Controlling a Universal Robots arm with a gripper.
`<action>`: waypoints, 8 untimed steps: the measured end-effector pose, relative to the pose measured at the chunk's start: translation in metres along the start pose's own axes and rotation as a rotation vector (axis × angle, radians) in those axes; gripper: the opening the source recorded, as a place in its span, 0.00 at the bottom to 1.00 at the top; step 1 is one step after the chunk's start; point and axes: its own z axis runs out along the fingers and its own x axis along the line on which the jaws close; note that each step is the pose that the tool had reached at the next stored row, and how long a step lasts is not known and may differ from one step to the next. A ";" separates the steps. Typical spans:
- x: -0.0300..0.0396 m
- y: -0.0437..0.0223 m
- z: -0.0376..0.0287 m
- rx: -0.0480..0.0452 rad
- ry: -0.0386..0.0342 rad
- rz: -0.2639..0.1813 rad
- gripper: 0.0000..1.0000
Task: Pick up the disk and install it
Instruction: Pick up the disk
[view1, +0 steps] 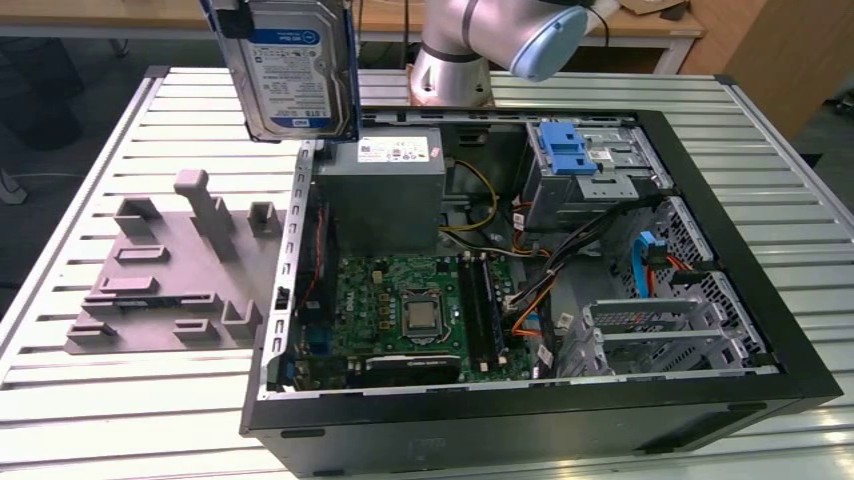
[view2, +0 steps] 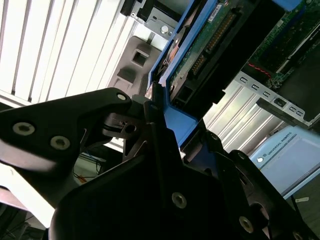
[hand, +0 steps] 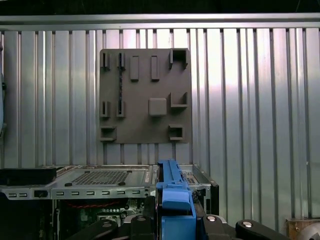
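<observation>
My one pincer (view2: 159, 102) clamps one disk (view1: 296, 70) by its blue frame, high above one open computer (view1: 534, 428) and one grey tray (view1: 147, 290).

Between my jaws sits the disk (view1: 296, 70); below them, the computer case (view1: 534, 425) wall, the fixture plate (view1: 160, 290) beside it on the table (view1: 134, 420).

disk (view1: 296, 70): silver drive, blue-and-white label, blue carrier frame
pose: upright on edge, label facing the exterior view
place: aloft, over the open computer case's (view1: 534, 430) edge
</observation>
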 end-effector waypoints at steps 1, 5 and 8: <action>0.0006 -0.0001 0.0000 0.0000 0.0000 0.000 0.36; 0.0059 -0.0003 -0.0001 0.0000 0.0000 0.000 0.36; 0.0083 -0.0009 -0.0001 0.0000 0.0000 0.000 0.36</action>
